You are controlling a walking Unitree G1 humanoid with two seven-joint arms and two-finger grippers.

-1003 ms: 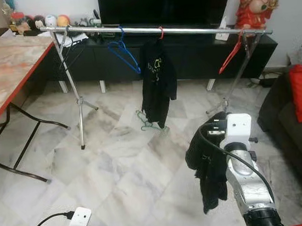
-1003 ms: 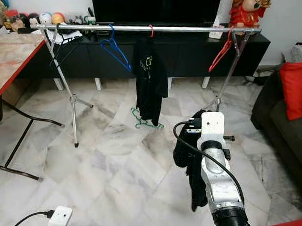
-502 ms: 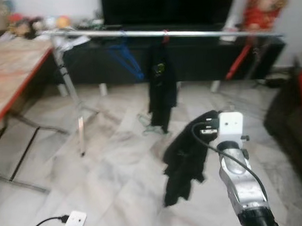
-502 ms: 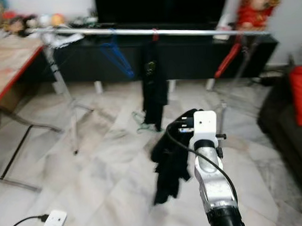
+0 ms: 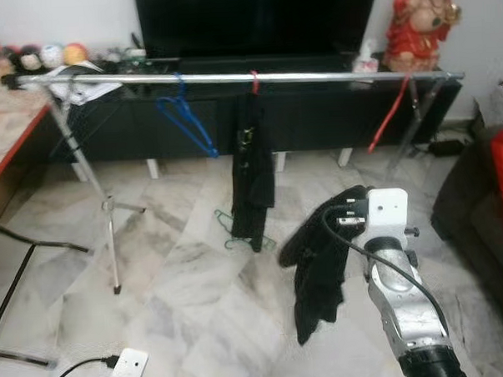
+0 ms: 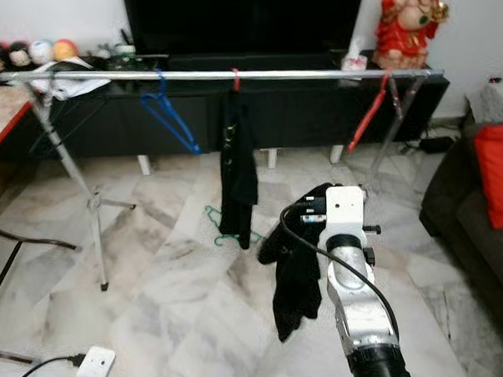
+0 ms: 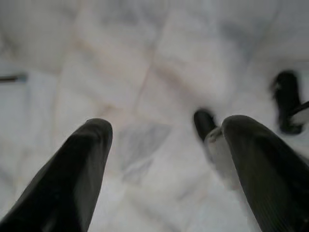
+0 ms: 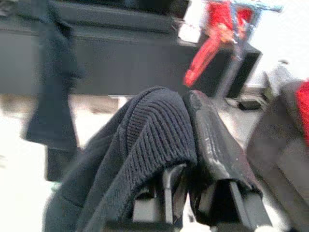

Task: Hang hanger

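From the left eye view, your right claw (image 5: 352, 202) is raised in front of you, clenched on a dark garment (image 5: 321, 252) that droops toward the marble floor (image 5: 180, 275). I cannot make out a hanger inside that garment. Ahead stands the rail (image 5: 230, 77) of the clothes rack, carrying a blue hanger (image 5: 182, 125), a black shirt (image 5: 252, 167) on a red hook, and a red hanger (image 5: 390, 116) near the right end. A green hanger (image 5: 228, 227) lies on the floor beneath the black shirt.

In the right eye view the same layout holds. The bare stretch of rail (image 6: 305, 73) between the black shirt and the red hanger looks like your best target. Walk closer first, since the rack is well apart from your arm.

Through the left wrist view, your left claw (image 7: 164, 145) hangs low over the floor, its fingers (image 7: 77, 164) spread and holding nothing.

In the right wrist view, the fingers (image 8: 212, 135) clamp the knitted cloth (image 8: 154, 130) bunched between them, with the red hanger (image 8: 205, 53) blurred beyond. Keep that grip firm while you step in. Raise the arm above rail height before moving forward, then lower so the load settles onto the bar. Avoid brushing the black shirt.
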